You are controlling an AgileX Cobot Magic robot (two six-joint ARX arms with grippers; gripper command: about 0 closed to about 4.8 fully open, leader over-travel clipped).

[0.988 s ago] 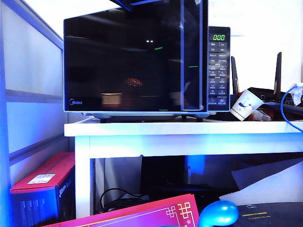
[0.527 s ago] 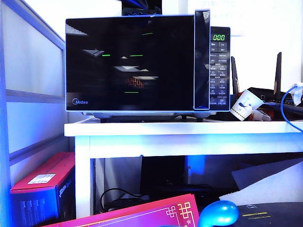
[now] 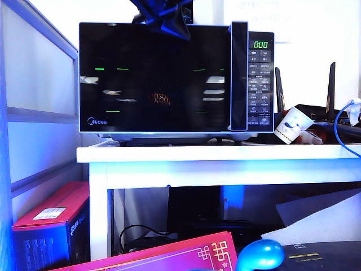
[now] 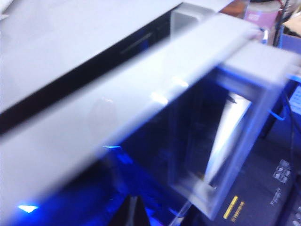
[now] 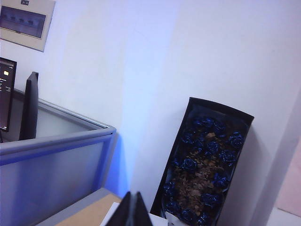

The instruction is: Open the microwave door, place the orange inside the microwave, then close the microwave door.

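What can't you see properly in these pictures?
- The orange: in no view; a faint orange glow shows behind the dark microwave door, nothing clearer.
- Left gripper: cut off by the left wrist view's edge and blurred, so jaws unreadable; in the exterior view only a dark arm above the microwave.
- Right gripper: just the shut tips show, facing a wall.

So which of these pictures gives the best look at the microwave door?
The exterior view: the whole microwave door faces the camera, shut, with its logo and handle bar visible. The left wrist view shows only a blurred close-up from above the microwave. The right wrist view shows none of it, just a wall.
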